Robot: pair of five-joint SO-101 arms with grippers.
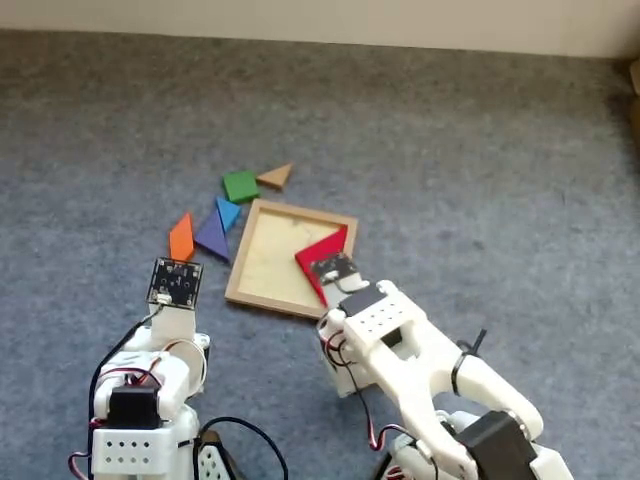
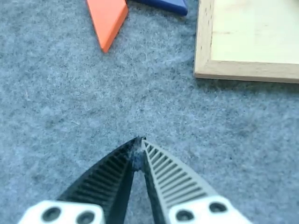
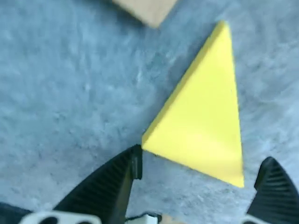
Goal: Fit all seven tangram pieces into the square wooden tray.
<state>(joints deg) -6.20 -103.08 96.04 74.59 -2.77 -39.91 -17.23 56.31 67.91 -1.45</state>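
- High view: a grey, short-piled carpet [image 1: 480,150] covers the whole work surface, and a pale strip of wall [image 1: 400,25] runs along the top edge of the frame.
- The square wooden tray [image 1: 262,268] lies at the centre, turned slightly. A red triangular piece [image 1: 325,252] sits inside it on the right-hand part.
- Outside the tray, to the upper left, lie a green square piece [image 1: 240,186] and a tan triangular piece [image 1: 275,177]. A light blue triangular piece [image 1: 228,211], a dark blue triangular piece [image 1: 211,238] and an orange parallelogram piece [image 1: 181,237] sit just left of the tray.
- The left arm [image 1: 150,390] stands at lower left. The right arm [image 1: 420,370] comes in from lower right, with its wrist over the tray's lower right corner.
- Left wrist view: the left gripper [image 2: 141,140] has its jaws closed tip to tip over bare carpet, with the tray's corner at upper right. The orange and dark blue pieces are at the top edge.
- Right wrist view: the right gripper [image 3: 202,156] has its jaws spread wide on either side of a yellow triangular piece [image 3: 203,112]. This piece lies flat on the carpet, with one fingertip [image 3: 134,161] at its corner.
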